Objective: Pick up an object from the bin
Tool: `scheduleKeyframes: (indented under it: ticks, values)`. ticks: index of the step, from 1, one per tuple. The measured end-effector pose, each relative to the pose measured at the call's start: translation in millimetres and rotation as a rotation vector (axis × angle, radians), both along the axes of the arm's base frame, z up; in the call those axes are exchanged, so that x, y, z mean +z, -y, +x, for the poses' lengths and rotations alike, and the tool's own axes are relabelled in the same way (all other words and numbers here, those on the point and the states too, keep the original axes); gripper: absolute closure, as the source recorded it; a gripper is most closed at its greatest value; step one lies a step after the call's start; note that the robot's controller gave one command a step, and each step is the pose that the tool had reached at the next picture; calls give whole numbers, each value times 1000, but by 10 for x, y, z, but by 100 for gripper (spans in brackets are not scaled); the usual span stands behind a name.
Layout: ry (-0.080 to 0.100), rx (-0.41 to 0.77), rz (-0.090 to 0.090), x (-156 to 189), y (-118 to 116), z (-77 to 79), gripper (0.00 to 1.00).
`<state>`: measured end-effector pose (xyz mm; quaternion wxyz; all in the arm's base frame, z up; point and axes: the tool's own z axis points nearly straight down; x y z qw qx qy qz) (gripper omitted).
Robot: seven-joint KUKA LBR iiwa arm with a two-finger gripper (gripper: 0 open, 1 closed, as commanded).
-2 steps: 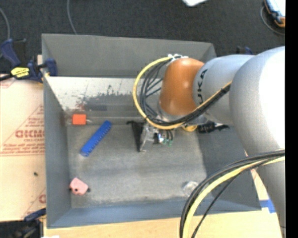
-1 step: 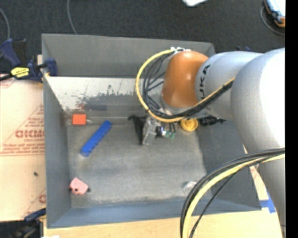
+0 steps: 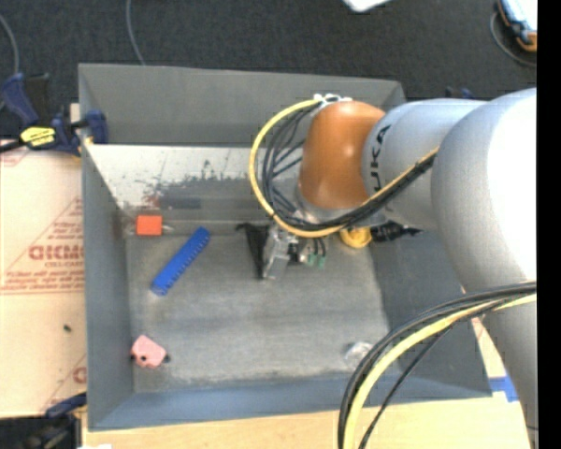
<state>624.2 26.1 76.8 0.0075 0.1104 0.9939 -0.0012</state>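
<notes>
Objects lie scattered and well apart in a grey metal bin (image 3: pixel 107 297) as a KUKA arm reaches in from the view's right. Closest to the camera, a small pink block (image 3: pixel 148 351) sits in the near left corner, and a pale, clear-looking scrap (image 3: pixel 357 351) rests near the front wall on the right; what it is cannot be made out.

Farther in, a long blue studded brick (image 3: pixel 179 261) lies aslant on the left half of the floor. The gripper (image 3: pixel 269 253) hangs low over bare floor at mid-bin, to the right of the brick and apart from it. Whether its jaws are spread or pressed together cannot be told from this angle, and nothing is seen held in them. A small green thing (image 3: pixel 316 259) lies just beside the gripper on its right, and a yellow thing (image 3: pixel 355 239), half hidden under the wrist, lies just past that.

Above the gripper, the wrist's orange cover (image 3: pixel 337 152) and looping cables (image 3: pixel 260 171) hide part of the floor. A small orange cube (image 3: pixel 149 224) sits against the far wall at left.
</notes>
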Motion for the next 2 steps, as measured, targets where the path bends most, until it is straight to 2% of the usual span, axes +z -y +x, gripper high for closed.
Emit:
scheduleKeyframes:
  ticks: [1,2]
  values:
    - [0,0,0,0,0,0,100]
    - [9,3,0,392,-22,34,100]
